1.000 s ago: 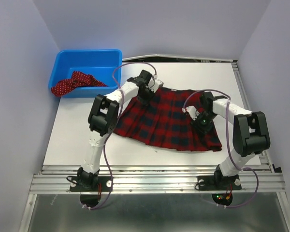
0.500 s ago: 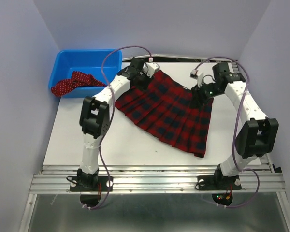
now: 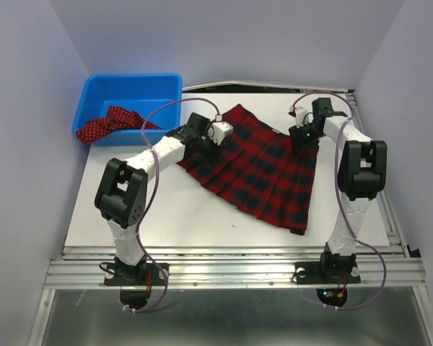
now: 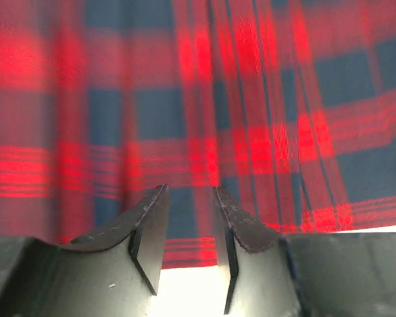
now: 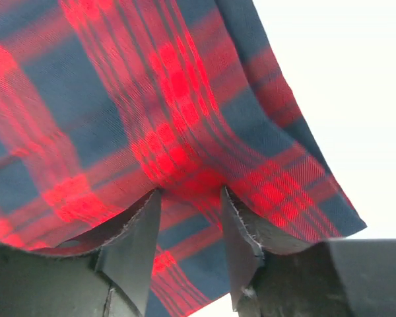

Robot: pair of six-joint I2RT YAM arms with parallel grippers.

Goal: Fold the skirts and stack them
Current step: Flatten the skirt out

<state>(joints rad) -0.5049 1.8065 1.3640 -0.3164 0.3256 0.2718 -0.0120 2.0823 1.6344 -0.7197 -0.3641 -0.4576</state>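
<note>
— Item one, tartan skirt (image 3: 256, 169)?
— Spread on the desk (image 3: 130, 209), tilted. My right claw (image 5: 190, 195) is closing, still open, over the cloth at its far right corner. My left claw (image 4: 188, 195) is at its far left edge, gap narrow; I cannot tell if it grips.
— Item two?
— Polka-dot skirt (image 3: 108, 122), crumpled, draped over the blue bin's (image 3: 130, 78) near wall.

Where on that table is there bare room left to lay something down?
Barest: the table strip between the plaid skirt and the near rail, widest beside the left arm. Crowded: the far half, with the skirt, right arm and blue bin.
</note>
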